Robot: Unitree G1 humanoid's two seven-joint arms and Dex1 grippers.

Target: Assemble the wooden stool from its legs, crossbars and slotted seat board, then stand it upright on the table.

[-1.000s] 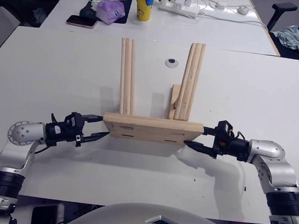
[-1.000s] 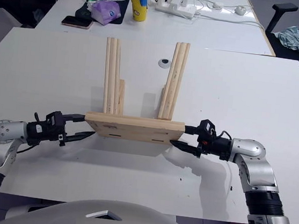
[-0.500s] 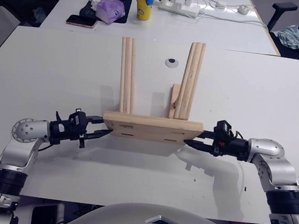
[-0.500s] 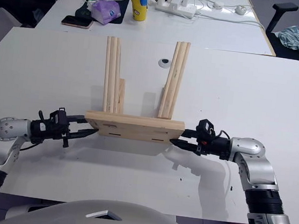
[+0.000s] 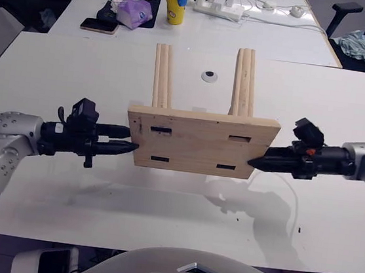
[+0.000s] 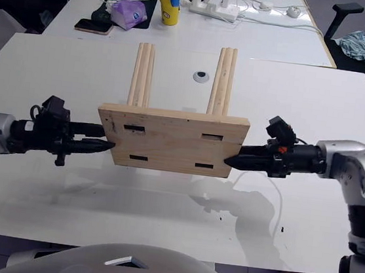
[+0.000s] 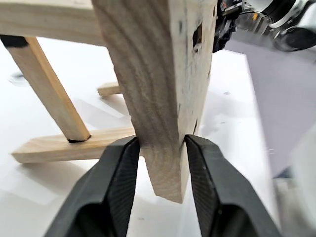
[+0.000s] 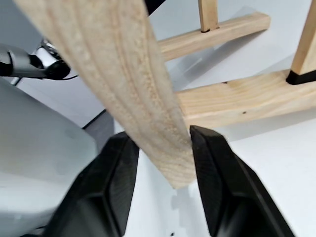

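Both ends of seat board (image 5: 200, 142) pinched, by left claw (image 5: 128, 146) and right claw (image 5: 253, 163), legs (image 5: 163, 76) toward counter's (image 5: 57, 83) far edge, crossbar (image 7: 49, 89) near left wrist

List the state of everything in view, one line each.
Seat: legs fitted, tilted on edge, slotted face toward the camera, clamped at both ends.
Legs: pointing away from the robot.
Left gripper: shut on seat.
Right gripper: shut on seat.
Bottle: upright.
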